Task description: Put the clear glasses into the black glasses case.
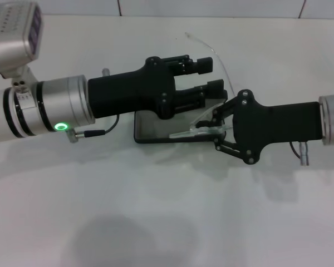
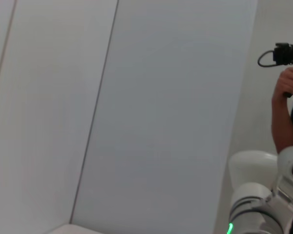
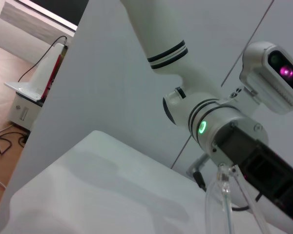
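While my right gripper [image 1: 203,129] has its jaws clamped on the clear glasses [image 1: 196,131] over the open black glasses case [image 1: 150,129] on the white surface [image 1: 167,211], I'd lower them flat, arms tucked, before letting go. My left gripper [image 1: 211,78] hovers above the case — its jaws look apart. Grey lining shows; the glasses are not seated yet.

No readable text, labels, brands, numbers or signs on anything in view.
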Controlling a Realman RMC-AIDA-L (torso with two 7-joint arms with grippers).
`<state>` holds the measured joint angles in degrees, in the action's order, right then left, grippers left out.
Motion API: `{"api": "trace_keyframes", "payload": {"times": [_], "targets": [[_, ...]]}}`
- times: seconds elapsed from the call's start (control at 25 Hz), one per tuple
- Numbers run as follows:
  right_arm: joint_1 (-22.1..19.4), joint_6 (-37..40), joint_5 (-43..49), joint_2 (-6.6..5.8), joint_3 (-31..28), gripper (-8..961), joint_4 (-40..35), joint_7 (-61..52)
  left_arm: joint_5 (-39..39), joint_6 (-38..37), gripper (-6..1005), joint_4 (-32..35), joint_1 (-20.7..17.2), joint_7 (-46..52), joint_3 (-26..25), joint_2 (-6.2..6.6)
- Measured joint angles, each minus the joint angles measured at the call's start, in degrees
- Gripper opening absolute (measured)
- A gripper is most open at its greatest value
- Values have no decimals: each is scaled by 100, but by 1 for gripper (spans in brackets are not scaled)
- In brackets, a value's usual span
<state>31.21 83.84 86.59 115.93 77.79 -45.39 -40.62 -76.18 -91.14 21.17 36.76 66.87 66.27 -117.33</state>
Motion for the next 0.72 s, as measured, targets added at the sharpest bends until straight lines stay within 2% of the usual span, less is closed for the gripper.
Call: {"api": "trace_keyframes", "payload": {"times": [0.2,0.36,0.56,0.72], "targets": [[-289,109,-256,-2,-93,121,-157,430,60,12,543,126,-129,1,-34,70],[-563,763,-525,16,-63,121,-260,1102,57,146,543,95,-151,4,-102,111],[-610,1809,-652,17,-41,120,-195,1510,2,439,543,105,-123,9,-103,71],[-497,1995,-674,23,138,120,16,1607,-5,562,543,117,-73,-18,-85,1]]}}
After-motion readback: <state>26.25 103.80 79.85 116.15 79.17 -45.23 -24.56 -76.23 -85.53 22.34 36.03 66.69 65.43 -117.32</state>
